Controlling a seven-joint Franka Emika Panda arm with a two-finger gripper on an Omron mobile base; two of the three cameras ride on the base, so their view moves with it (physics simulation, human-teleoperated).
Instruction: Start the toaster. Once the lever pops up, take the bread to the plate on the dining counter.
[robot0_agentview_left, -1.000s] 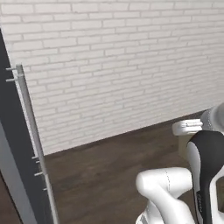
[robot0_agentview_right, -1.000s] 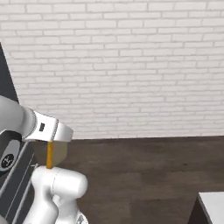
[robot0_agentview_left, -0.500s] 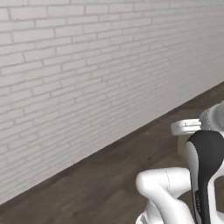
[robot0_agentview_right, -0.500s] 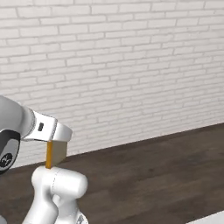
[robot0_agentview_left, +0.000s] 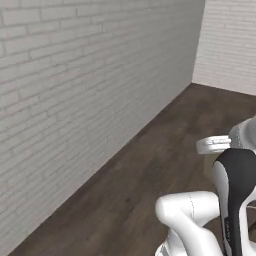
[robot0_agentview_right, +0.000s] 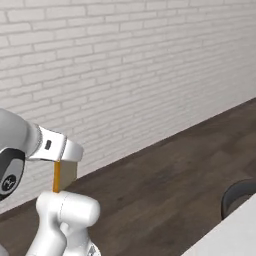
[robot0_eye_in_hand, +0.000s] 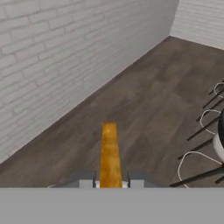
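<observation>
Wall: white brick wall (robot0_eye_in_hand: 52, 57) stands left of and beyond the pincer, running off to a far corner.
Floor: dark wood floor (robot0_eye_in_hand: 144, 100) lies below and ahead of the pincer.
Pincer: gripper (robot0_eye_in_hand: 110, 180) is pinching the bread, one fingertip (robot0_eye_in_hand: 83, 179) close on each side of the slice at the bottom of the hand view.
Bread: bread (robot0_eye_in_hand: 110, 153) sticks out edge-on from between the fingertips, seen as a narrow amber strip; in the right base view it hangs as an orange sliver (robot0_agentview_right: 56, 176) under the hand.
Right of pincer: thin dark and white wire legs (robot0_eye_in_hand: 201, 127), probably stools, stand to the right; a pale corner, likely the dining counter (robot0_agentview_right: 235, 235), shows low on the right in the right base view with a dark rounded seat (robot0_agentview_right: 239, 196) beside it.
Stage: carrying, I judge; plate not reached.
Risk: the slice is held by a narrow edge, so a jolt or quick swing while the base turns could let it slip or twist out; swinging right too low could clip the wire legs.
</observation>
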